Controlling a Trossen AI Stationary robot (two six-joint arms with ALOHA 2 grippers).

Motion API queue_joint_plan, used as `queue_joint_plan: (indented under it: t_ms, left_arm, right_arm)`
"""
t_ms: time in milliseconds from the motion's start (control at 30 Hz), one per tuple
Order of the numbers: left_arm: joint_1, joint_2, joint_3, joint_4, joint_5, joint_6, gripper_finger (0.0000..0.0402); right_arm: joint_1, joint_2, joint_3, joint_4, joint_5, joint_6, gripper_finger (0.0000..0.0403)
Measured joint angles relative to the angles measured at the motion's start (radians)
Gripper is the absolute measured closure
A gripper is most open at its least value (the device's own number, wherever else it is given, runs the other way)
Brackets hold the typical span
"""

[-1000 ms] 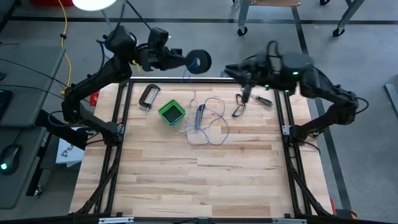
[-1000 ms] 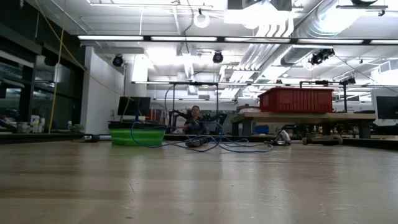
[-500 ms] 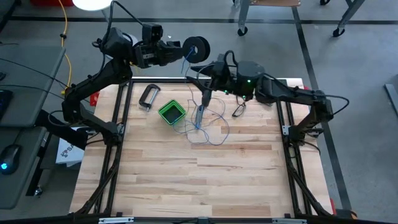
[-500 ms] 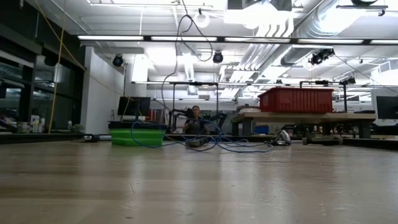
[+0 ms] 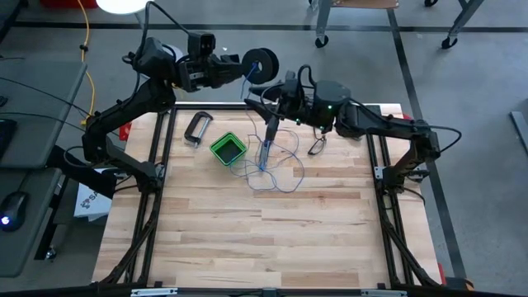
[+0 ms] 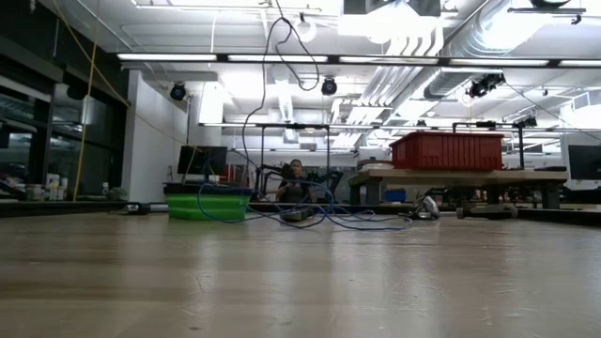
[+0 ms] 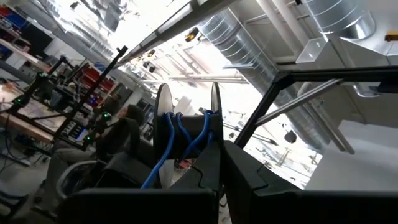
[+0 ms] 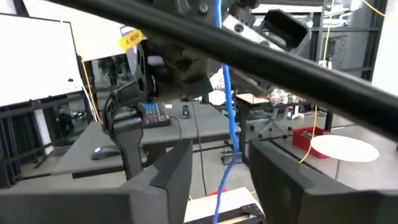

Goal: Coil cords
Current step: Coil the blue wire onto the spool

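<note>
The left tool (image 5: pixel 239 68) was clamped on the spool (image 5: pixel 264 62), held high beyond the desk's (image 5: pixel 272 214) far edge. The right tool (image 5: pixel 266 108), fingers apart, straddled the blue wire (image 8: pixel 227 87) running up to it (most still lay loose beside the green box (image 5: pixel 227 148)). Mid-winding, I'd say; next, guide that strand around the spool.

Near half of the table (image 5: pixel 272 239) bare; far half crowded: green box (image 5: pixel 227 148), wire (image 5: pixel 276 169) loops, clamp (image 5: pixel 195 128)
</note>
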Motion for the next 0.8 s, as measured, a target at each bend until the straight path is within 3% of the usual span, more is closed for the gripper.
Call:
queue_joint_plan:
  t_ms: [133,267,433,633,800]
  left_arm:
    - [0.0,0.0,0.0,-0.003,0.0,0.015,0.0401]
    - [0.001,0.0,0.0,-0.001,0.0,0.016,0.0401]
    - [0.043,-0.019,0.0,-0.039,0.004,0.077,0.0401]
    - [0.171,-0.094,0.0,-0.291,-0.008,0.122,0.0401]
    - [0.2,-0.128,0.0,-0.49,0.028,0.118,0.0401]
  right_arm:
    - [0.0,0.0,0.0,0.0,0.001,-0.007,0.031]
    - [0.013,0.0,0.0,-0.002,0.035,-0.018,0.0387]
    - [0.041,-0.038,0.0,-0.086,0.053,-0.026,0.0401]
    - [0.083,-0.148,0.001,-0.267,0.072,-0.01,0.0403]
    - [0.099,-0.217,0.0,-0.293,0.111,-0.036,0.0403]
